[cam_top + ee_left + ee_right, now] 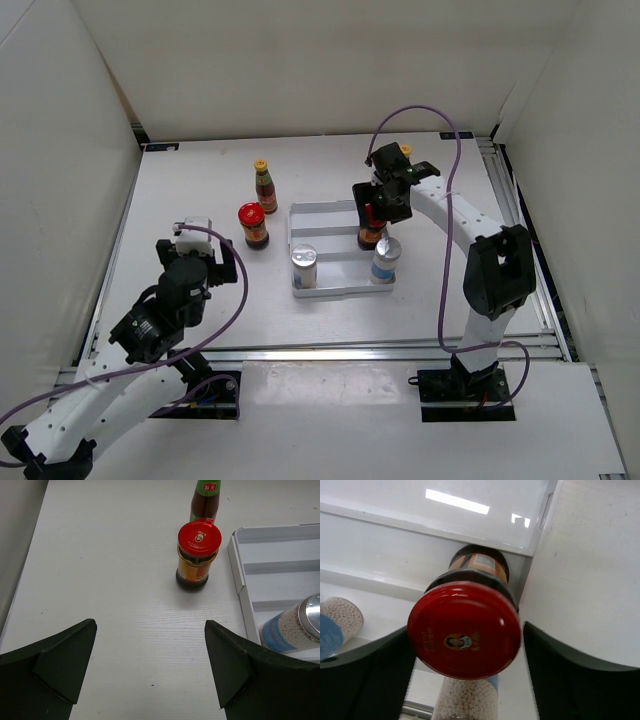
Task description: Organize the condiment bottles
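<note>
Condiment bottles: one red-lidded jar [371,238] stands in the tray [325,207] at frame centre, with the right hand [383,200] loosely open around its lid. The left hand [150,627], lower left, is wide open.

A white tabletop [200,180] sat inside a plain white enclosure, seen from above. Flat white panels rose on three sides: a back wall [320,60], a left wall [50,150] and a right wall [580,150], all bare. Silver metal rails framed the tabletop, one along the right edge [505,190] and one along the near edge [330,352]. A white board [330,400] covered the strip in front of the near rail. Small dark brackets marked the back corners [140,128]. Light was soft and even, with only faint shadows. Close up, the surface showed a fine, pale wood-like grain.
</note>
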Tool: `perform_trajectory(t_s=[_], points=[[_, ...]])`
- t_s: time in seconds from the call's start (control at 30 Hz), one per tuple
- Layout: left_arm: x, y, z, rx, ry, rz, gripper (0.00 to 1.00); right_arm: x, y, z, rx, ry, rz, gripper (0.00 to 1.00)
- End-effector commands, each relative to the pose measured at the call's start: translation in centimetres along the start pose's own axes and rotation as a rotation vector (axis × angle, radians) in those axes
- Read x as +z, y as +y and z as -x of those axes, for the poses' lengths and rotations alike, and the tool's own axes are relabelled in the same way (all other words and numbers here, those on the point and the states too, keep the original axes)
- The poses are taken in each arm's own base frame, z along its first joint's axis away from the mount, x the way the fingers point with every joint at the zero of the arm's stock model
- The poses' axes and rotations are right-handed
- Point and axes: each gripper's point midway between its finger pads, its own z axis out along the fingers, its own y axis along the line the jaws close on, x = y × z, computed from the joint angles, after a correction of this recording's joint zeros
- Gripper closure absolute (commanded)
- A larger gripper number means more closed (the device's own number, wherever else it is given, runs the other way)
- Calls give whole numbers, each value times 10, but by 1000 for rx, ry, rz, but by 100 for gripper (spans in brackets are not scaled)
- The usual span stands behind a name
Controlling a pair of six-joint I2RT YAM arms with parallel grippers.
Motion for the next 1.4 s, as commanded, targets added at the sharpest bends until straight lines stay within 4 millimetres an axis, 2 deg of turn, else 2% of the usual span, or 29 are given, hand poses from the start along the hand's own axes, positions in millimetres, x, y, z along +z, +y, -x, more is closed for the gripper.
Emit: perform_trajectory(t_s=[0.0, 0.03, 0.07, 0.13, 0.17, 0.23, 0.27, 0.3, 0.33, 0.37, 0.47, 0.5, 0.53, 0.57, 0.6, 0.63, 0.7, 0.73, 0.77, 0.93, 1.13, 1.17, 1.3, 1.37], points=[[3, -3, -2, 7, 6, -3, 0, -35, 2, 45, 6, -189, -1, 11], [5, -4, -3, 13, 13, -1, 0, -42, 3, 50, 6, -210, 3, 2], [5, -5, -4, 13, 15, -12, 0, -57, 5, 58, 15, -251, 12, 0], [7, -9, -7, 27, 33, -18, 0, -75, 8, 65, 36, -296, 23, 0], [9, -10, -9, 35, 42, -16, 0, -96, 11, 65, 42, -346, 12, 0], [11, -11, -12, 45, 53, -14, 0, -119, 13, 61, 83, -437, 8, 0], [13, -13, -14, 55, 65, -12, 0, -159, 19, 68, 98, -580, 56, 0], [17, -16, -14, 68, 80, -9, 0, -151, 23, 48, 104, -564, 78, 0], [18, -19, -8, 55, 79, -9, 0, -178, 26, 41, 142, -636, 121, 0], [20, -23, -6, 49, 85, -17, 0, -184, 31, 35, 149, -663, 147, 0], [31, -44, 12, 30, 67, -76, 0, -192, 28, 4, 233, -684, 157, 0], [38, -60, 18, 17, 52, -136, 0, -192, 24, -4, 263, -694, 142, 0], [40, -70, 27, 23, 29, -182, 0, -203, 27, -16, 284, -735, 154, 0], [44, -75, 35, 17, 13, -208, 0, -184, 24, -33, 294, -714, 130, 0], [47, -88, 35, 12, 18, -266, 0, -186, 24, -37, 304, -744, 127, 0], [56, -91, 44, 9, 6, -268, 0, -195, 18, -43, 313, -795, 94, 0], [65, -96, 46, 6, 22, -287, 0, -197, 6, -54, 334, -817, 45, 0], [77, -93, 39, 11, 55, -267, 0, -199, 2, -55, 341, -824, 26, 0], [81, -96, 38, 9, 69, -290, 0, -197, -4, -58, 343, -817, -3, 0], [112, -91, 29, -27, 103, -312, 0, -201, -3, -59, 333, -816, 3, 0], [133, -102, 20, -69, 167, -409, 0, -197, -7, -63, 343, -814, -9, 0], [140, -99, 16, -72, 177, -396, 0, -193, -7, -65, 340, -807, -14, 0], [152, -99, 13, -63, 188, -385, 0, -198, -9, -65, 349, -825, -12, 0], [157, -95, 8, -58, 200, -356, 0, -194, -13, -68, 338, -814, -35, 0]])
